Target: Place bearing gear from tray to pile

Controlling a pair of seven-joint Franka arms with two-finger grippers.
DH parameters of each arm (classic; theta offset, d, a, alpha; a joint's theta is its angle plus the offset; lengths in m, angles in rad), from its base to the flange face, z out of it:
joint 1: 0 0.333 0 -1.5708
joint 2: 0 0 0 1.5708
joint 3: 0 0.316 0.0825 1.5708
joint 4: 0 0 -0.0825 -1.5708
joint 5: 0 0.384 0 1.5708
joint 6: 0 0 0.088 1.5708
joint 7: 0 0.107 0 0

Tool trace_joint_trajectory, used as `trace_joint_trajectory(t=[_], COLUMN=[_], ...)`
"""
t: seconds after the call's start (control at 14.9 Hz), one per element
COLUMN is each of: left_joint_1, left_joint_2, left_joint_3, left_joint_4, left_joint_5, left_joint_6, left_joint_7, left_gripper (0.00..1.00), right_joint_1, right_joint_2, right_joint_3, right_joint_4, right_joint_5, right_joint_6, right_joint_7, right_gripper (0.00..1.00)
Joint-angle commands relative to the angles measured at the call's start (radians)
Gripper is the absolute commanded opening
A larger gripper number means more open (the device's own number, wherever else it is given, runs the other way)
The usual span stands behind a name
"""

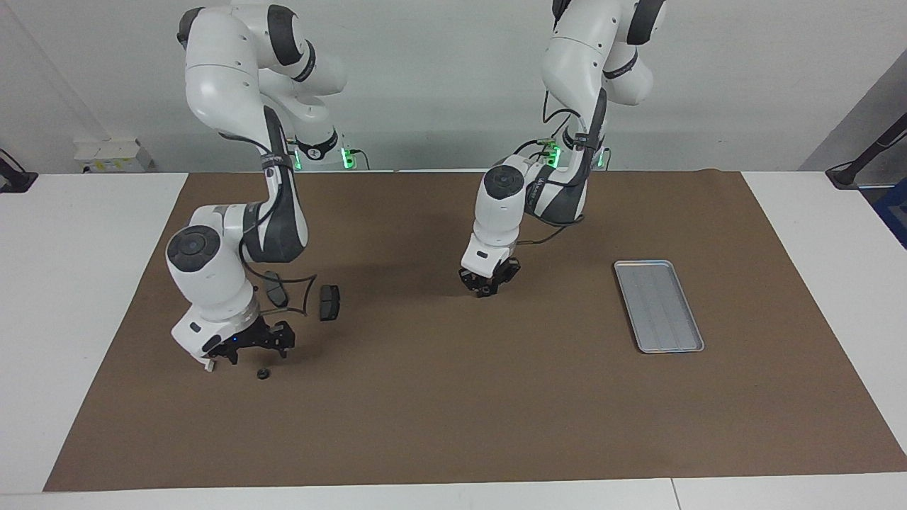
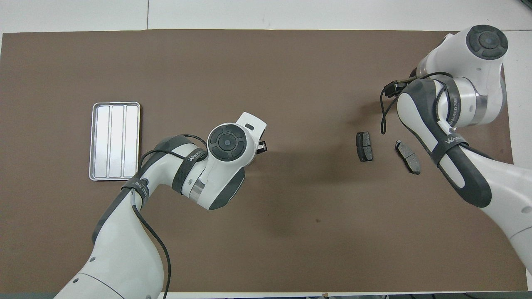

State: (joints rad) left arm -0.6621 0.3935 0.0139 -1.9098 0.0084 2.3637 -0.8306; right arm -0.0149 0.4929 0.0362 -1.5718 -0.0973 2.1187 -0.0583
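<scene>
The bearing gear [image 1: 262,374], a small black ring, lies on the brown mat at the right arm's end of the table, a little farther from the robots than the pile. Just above it hangs my right gripper [image 1: 256,352], open and holding nothing. The pile shows as two dark brake-pad pieces [image 1: 329,302] [image 1: 276,289], also seen from overhead [image 2: 364,146] [image 2: 408,156]. The silver tray [image 1: 659,304] [image 2: 115,141] lies at the left arm's end with nothing in it. My left gripper [image 1: 487,289] hovers low over the middle of the mat, partly open and holding something I cannot make out. From overhead the right arm hides the gear.
The brown mat [image 1: 453,397] covers most of the white table. A black cable loops from the right arm close to the two pads. A small white bit [image 1: 209,366] shows under the right hand; I cannot tell what it is.
</scene>
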Motion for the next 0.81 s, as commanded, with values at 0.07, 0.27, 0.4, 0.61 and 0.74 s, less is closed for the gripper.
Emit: trace_joint_trajectory(t=[0.07, 0.27, 0.4, 0.61, 0.74], left_joint_1=[0.005, 0.073, 0.134, 0.31, 0.418], left_joint_2=[-0.054, -0.168, -0.229, -0.312, -0.372], left_joint_3=[0.023, 0.023, 0.028, 0.029, 0.031], left_joint_4=[0.076, 0.225, 0.325, 0.4, 0.4], left_joint_5=[0.039, 0.024, 0.028, 0.031, 0.038], left_joint_6=[-0.175, -0.409, -0.507, -0.557, -0.557], left_joint_7=[0.014, 0.093, 0.096, 0.206, 0.316], left_gripper=[1.0, 1.0, 1.0, 1.0, 1.0], right_joint_1=[0.026, 0.078, 0.149, 0.274, 0.366], right_joint_2=[-0.102, -0.141, -0.155, -0.158, -0.145], right_joint_3=[0.008, 0.008, 0.008, 0.019, 0.025], right_joint_4=[-0.017, -0.017, -0.016, -0.02, -0.02], right_joint_5=[0.007, 0.016, 0.016, 0.024, 0.053], right_joint_6=[-0.127, -0.187, -0.213, -0.203, -0.175], right_joint_7=[0.012, 0.108, 0.283, 0.657, 0.864], right_gripper=[1.0, 1.0, 1.0, 1.0, 1.0])
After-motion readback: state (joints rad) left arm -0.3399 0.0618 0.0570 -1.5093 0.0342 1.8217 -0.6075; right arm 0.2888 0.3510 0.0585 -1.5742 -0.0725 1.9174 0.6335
